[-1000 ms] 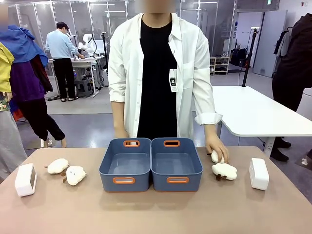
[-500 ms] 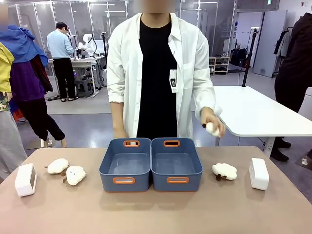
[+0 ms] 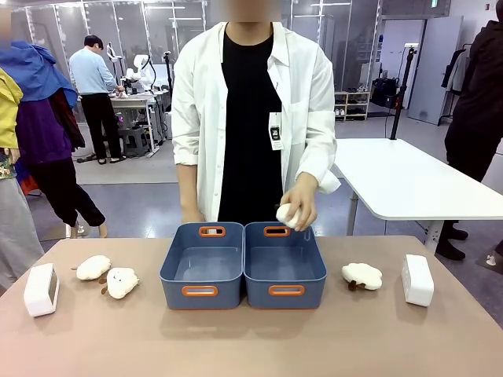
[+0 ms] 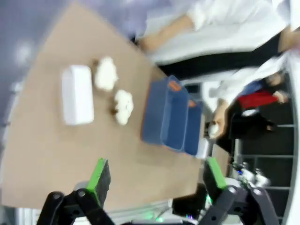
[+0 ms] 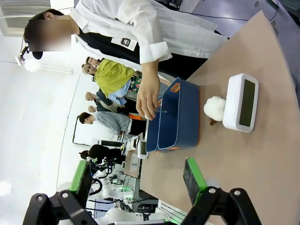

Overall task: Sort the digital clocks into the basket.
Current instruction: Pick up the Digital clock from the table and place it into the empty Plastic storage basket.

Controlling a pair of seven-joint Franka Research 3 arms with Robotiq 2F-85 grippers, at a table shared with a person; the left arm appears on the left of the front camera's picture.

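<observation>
One white digital clock (image 3: 41,289) stands at the table's far left, the other digital clock (image 3: 417,280) at the far right. Two identical slate-blue baskets sit side by side mid-table, the left basket (image 3: 179,280) and the right basket (image 3: 305,280). In the left wrist view my left gripper (image 4: 157,176) is open, high above the table, with the left clock (image 4: 77,94) far beyond it. My right gripper (image 5: 137,180) is open in the right wrist view, well short of the right clock (image 5: 240,102) and the baskets (image 5: 176,117).
A person stands at the far side, a hand (image 3: 300,206) holding a plush toy (image 3: 286,214) over the right basket's far rim. Two plush toys (image 3: 93,267) (image 3: 122,282) lie near the left clock. One plush (image 3: 361,276) lies near the right clock.
The person's hand picked a plush toy off the right side of the table, lifted it and carried it left to above the right basket. The clocks stayed put.
</observation>
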